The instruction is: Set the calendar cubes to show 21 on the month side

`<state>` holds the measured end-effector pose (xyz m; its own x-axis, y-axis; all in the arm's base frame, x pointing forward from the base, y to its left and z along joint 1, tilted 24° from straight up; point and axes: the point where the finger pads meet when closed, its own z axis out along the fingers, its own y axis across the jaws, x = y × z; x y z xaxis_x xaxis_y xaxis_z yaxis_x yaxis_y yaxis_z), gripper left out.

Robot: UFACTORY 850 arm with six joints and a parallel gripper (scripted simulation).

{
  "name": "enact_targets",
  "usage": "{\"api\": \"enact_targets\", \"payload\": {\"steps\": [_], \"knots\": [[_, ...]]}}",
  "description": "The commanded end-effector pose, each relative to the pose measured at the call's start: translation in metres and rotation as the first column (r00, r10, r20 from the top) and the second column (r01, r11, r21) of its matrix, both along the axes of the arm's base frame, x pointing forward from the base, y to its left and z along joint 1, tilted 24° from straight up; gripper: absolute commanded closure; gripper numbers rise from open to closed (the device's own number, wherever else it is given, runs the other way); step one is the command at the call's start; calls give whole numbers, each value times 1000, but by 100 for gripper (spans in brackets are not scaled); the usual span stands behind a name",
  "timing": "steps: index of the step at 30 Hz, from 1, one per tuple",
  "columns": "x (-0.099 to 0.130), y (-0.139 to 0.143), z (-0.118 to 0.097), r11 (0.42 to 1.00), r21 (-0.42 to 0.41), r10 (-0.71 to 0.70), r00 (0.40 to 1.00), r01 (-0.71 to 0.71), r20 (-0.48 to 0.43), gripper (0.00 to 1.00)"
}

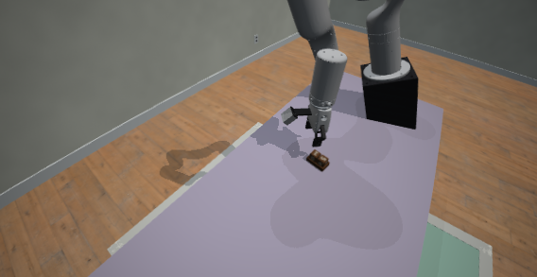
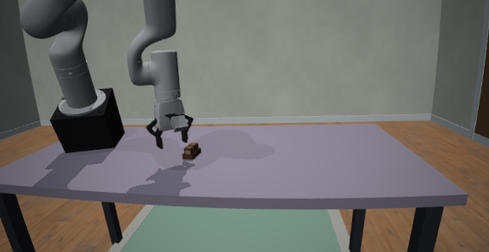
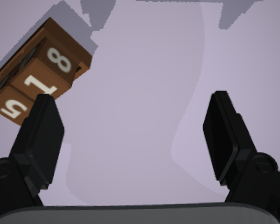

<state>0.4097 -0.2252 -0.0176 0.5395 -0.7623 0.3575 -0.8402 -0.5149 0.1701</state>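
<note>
The calendar (image 1: pixel 318 160) is a small brown wooden tray with two cubes side by side, flat on the purple table. It also shows in the exterior view (image 2: pixel 191 150). In the wrist view the calendar (image 3: pixel 40 72) lies askew at the upper left, with white digits 8, 1 and 5 on its visible faces. My gripper (image 1: pixel 319 141) is open and empty. It hangs just above the table, beside the calendar on the robot-base side, and shows the same way in the exterior view (image 2: pixel 172 141). In the wrist view the left finger of the gripper (image 3: pixel 134 106) overlaps the calendar's lower corner.
The arm's black base block (image 1: pixel 389 93) stands on the table's far end, also seen in the exterior view (image 2: pixel 87 120). A green mat (image 2: pixel 241 230) lies on the floor beside the table. The table's long edges run on both sides of the calendar.
</note>
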Motion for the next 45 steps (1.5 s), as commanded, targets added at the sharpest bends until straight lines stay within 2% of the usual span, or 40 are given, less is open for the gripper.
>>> {"api": "enact_targets", "payload": {"steps": [1,7,10,45], "knots": [[-1,0,0,999,2,-44,999,44,31,0],[-8,0,0,975,25,-223,969,221,106,0],[-18,1,-1,975,25,-223,969,221,106,0],[-18,1,-1,975,25,-223,969,221,106,0]]}}
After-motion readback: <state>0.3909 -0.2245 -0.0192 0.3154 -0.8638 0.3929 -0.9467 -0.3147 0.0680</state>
